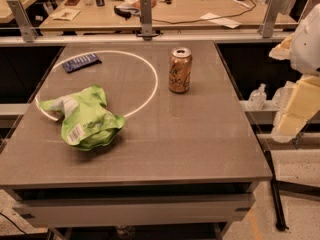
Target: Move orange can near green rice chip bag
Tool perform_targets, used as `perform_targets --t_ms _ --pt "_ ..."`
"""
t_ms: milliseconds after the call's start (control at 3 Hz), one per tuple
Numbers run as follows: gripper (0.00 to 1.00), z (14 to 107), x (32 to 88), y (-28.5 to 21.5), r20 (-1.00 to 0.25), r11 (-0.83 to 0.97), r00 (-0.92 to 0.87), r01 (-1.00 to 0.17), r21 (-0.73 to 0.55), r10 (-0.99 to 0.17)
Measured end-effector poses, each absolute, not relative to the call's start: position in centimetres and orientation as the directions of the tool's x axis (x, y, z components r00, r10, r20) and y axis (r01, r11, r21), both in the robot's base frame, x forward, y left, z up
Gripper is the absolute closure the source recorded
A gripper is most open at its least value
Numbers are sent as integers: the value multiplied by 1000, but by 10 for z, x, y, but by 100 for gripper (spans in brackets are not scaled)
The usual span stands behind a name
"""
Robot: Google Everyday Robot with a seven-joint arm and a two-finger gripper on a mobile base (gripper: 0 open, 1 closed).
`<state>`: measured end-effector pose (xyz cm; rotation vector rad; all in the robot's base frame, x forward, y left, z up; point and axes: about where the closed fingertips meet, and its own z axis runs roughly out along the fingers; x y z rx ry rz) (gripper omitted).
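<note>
The orange can (180, 70) stands upright on the grey table (190, 144), right of centre toward the back. The green rice chip bag (85, 116) lies crumpled on the left half of the table, its barcode facing front, well apart from the can. My gripper (295, 109) shows as pale yellow and white parts at the right edge of the view, off the table's right side. It is to the right of the can, a little nearer the front, and touches nothing.
A small dark blue flat wrapper (81, 62) lies at the back left. A white ring of light (150, 91) marks the tabletop. A metal rail (145, 34) runs behind the table, with a cluttered wooden bench (190, 6) beyond. A small bottle (257, 96) sits on a ledge to the right.
</note>
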<state>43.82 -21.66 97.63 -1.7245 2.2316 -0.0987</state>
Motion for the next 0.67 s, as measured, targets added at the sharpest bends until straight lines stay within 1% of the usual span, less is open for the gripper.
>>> perform_targets --t_ms 333,667 --pt "0 976 438 -217 -207 270 -221 -931 -246 -953" --pt "0 981 439 -217 -239 279 -219 -925 -258 -946"
